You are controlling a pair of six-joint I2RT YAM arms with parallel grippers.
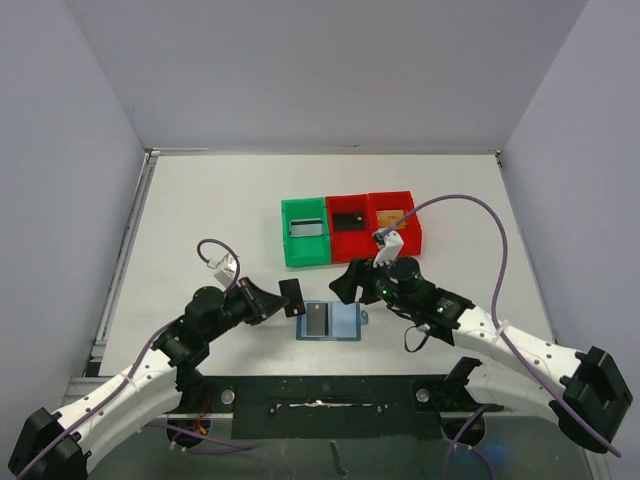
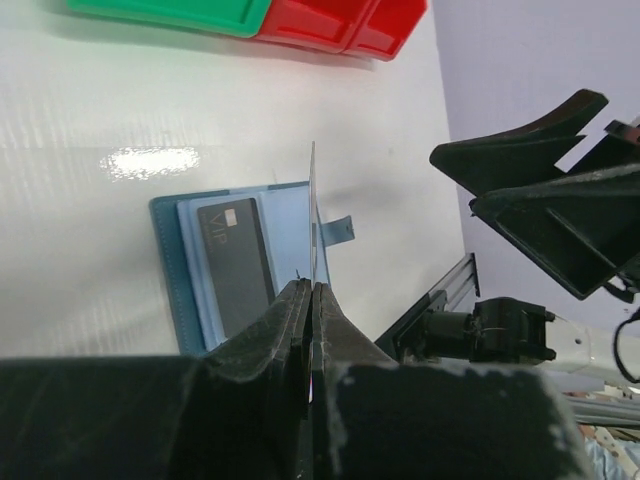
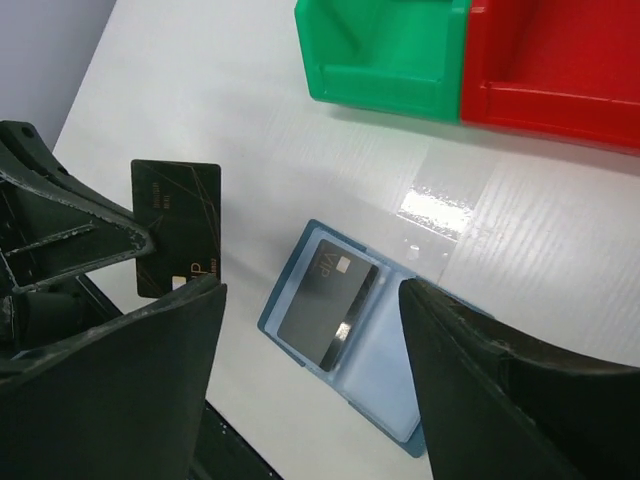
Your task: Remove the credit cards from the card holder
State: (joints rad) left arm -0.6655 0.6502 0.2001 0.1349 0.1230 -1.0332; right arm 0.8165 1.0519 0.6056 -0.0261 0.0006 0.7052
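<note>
White table (image 1: 200, 220) bears the open holder (image 1: 346, 322) between my arms, a dark card (image 1: 318, 320) in its left panel; my left gripper (image 2: 312, 300) pinches a freed card (image 3: 176, 227) just left, and my right gripper (image 1: 350, 283), jaws apart above, should next take over the freed one.

We note the bench (image 3: 250, 130) as white, smooth and glossy, with faint ribbing. The card holder (image 3: 385, 350) looks matt blue with clear sleeves. The credit cards (image 3: 328, 303) carry a dark sheen. The green bin (image 3: 385, 60) and red bin (image 3: 560, 70) are glossy plastic. The left end effector (image 2: 312, 290) is matt black and scuffed.
</note>
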